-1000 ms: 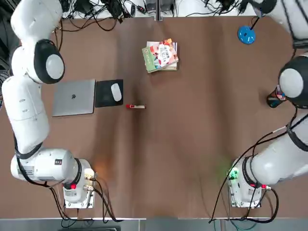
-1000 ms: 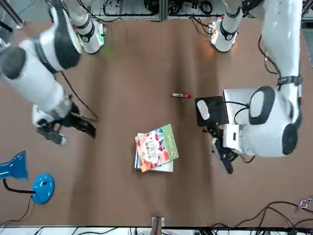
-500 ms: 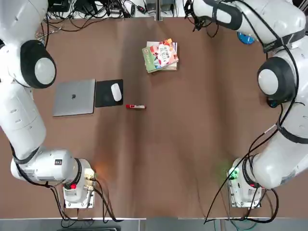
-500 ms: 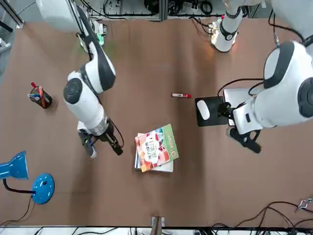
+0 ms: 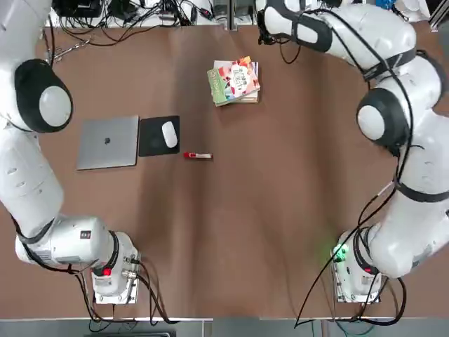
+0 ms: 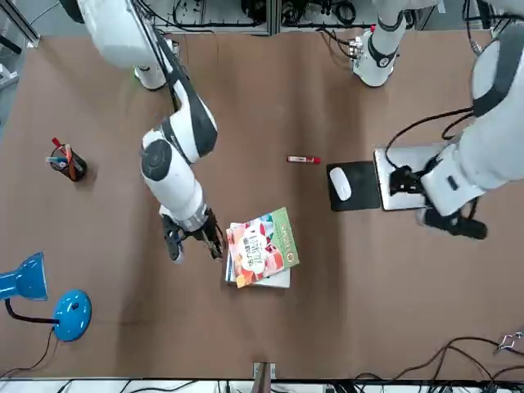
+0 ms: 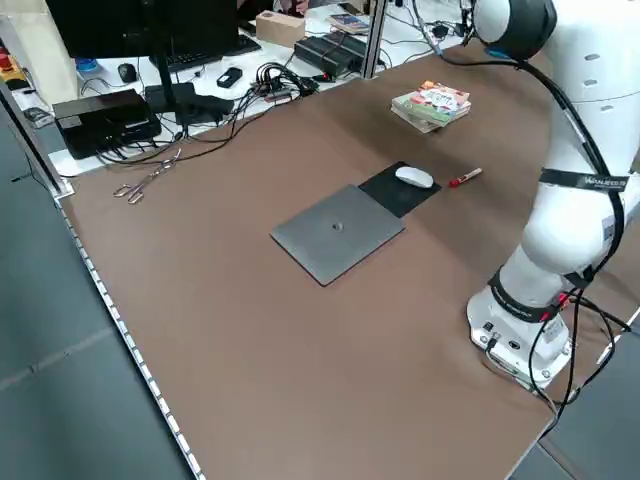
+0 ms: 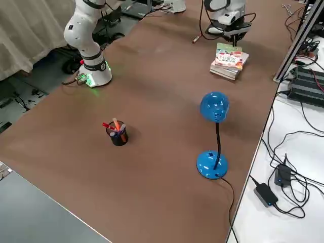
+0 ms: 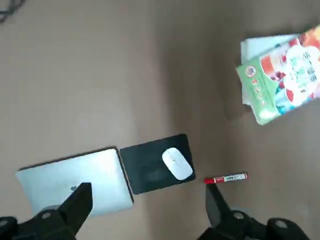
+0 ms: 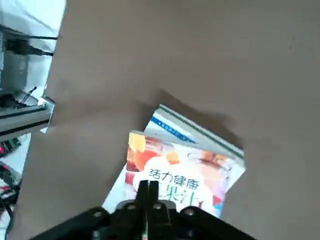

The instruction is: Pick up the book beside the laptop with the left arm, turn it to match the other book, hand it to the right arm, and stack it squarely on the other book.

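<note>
The colourful book (image 5: 236, 79) lies on top of the white-covered book (image 5: 251, 93), turned a little askew to it, at the far middle of the table. The right wrist view shows both the colourful book (image 10: 172, 187) and the white book (image 10: 200, 134) below my right gripper (image 10: 148, 191), which is shut and empty. From the front, that right gripper (image 6: 211, 242) hovers right beside the stack (image 6: 260, 250). My left gripper (image 9: 149, 207) is open and empty, high above the silver laptop (image 9: 70, 181); from the front the left gripper (image 6: 449, 219) hangs by the laptop (image 6: 399, 168).
A black mouse pad (image 5: 159, 135) with a white mouse (image 5: 169, 134) lies beside the laptop (image 5: 107, 142), and a red marker (image 5: 198, 155) just in front. A pen cup (image 6: 64, 161) and blue lamp (image 6: 49, 299) stand on the robot's right.
The right arm has swung in from its side until its gripper is beside the stacked books. The left gripper has risen higher by the laptop. The books have not moved.
</note>
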{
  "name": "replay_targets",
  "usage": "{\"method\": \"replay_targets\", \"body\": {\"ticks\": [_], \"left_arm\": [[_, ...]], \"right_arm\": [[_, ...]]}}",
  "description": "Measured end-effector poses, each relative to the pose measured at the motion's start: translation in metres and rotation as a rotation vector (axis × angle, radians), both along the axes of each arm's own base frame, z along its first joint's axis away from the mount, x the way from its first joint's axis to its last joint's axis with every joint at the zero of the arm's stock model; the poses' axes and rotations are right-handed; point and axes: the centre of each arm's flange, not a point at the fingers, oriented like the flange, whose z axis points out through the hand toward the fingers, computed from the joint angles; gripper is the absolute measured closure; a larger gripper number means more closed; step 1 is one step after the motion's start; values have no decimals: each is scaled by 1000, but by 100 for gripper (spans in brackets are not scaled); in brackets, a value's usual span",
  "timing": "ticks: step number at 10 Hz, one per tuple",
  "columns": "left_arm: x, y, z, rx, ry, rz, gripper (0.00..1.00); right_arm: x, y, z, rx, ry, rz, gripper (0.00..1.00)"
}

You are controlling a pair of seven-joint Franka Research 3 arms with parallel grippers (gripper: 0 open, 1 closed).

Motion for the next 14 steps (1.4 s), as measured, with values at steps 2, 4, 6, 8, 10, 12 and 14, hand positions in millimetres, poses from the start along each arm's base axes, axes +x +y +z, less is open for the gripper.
{"method": "replay_targets", "body": {"ticks": [2, 4, 6, 8, 10, 12, 14], "left_arm": [[-10, 32, 11, 21, -38, 64, 0], [-32, 53, 23, 69, -70, 116, 1], [-66, 77, 30, 88, -91, 168, 4], [-95, 94, 30, 84, -79, 185, 1], [-101, 99, 21, 68, -61, 168, 0], [-100, 116, 18, 65, -61, 158, 1], [-98, 130, 17, 60, -69, 93, 0]], "right_arm": [[10, 17, -23, 27, -9, -55, 100], [11, 38, -50, 4, -31, -28, 100], [-11, 79, -73, -34, -39, 51, 100], [-38, 116, -86, -63, -47, 176, 100], [-46, 125, -95, -99, -63, 299, 100], [-58, 139, -115, -116, -68, 367, 100], [-70, 157, -130, -104, -91, 399, 100]]}}
